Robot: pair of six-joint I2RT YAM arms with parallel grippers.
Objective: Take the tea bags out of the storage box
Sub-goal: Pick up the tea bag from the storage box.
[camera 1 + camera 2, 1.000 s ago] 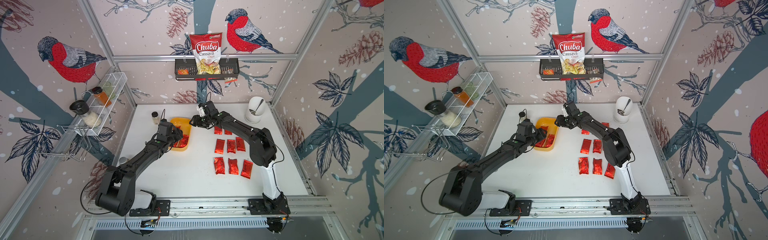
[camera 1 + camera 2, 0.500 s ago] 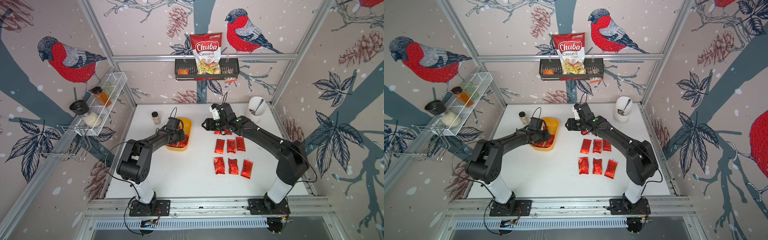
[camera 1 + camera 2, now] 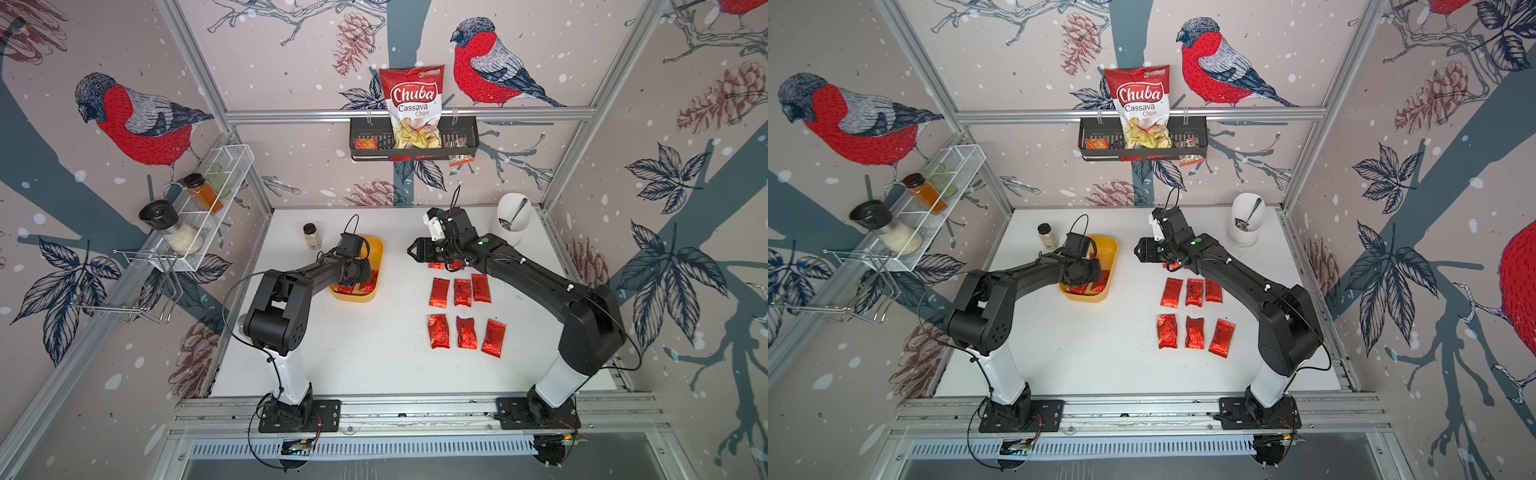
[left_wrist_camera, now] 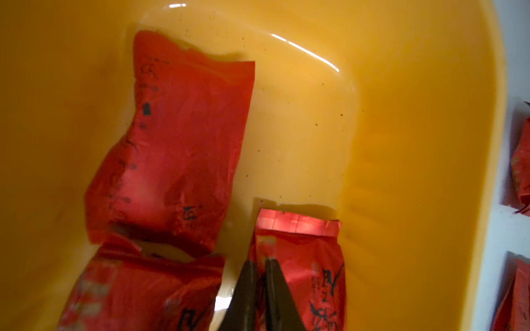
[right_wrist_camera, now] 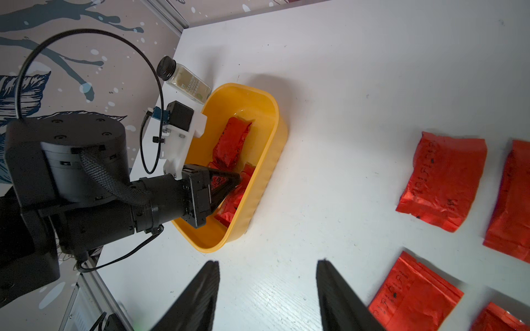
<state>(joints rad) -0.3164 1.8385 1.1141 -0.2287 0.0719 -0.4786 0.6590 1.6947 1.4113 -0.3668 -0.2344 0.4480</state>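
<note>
**Left has a bag pinched, box is nearly empty**

Your left fingers (image 4: 274, 289) are pressed together on a bag (image 4: 304, 258), biting the foil just below its crimped seal. Makes sense to me: these sachets lie flat on the floor of the box (image 4: 430, 143), so a raised bit of foil is about the only thing the tips can catch.

Two more bags are in there. One (image 4: 177, 143) lies flat further along the floor, apart from the pinched one. The other (image 4: 137, 292) touches that one's lower edge. So by my count three are left to come out, this one included.

Your right fingers (image 5: 200, 298) are spread and holding nothing, hovering over bare surface (image 5: 344, 86) between the box and the bags already out. I'd guess they're parked there to stay clear of the left arm while staying close for the next go.

Further out, six bags (image 3: 462, 292) sit in two neat rows, none overlapping and well apart from the box, so done and not-done can't get mixed up. A bit more red (image 3: 436, 265) peeks from under the right arm; can't count those.

Foil's slippery, so I'd lift slow.
</note>
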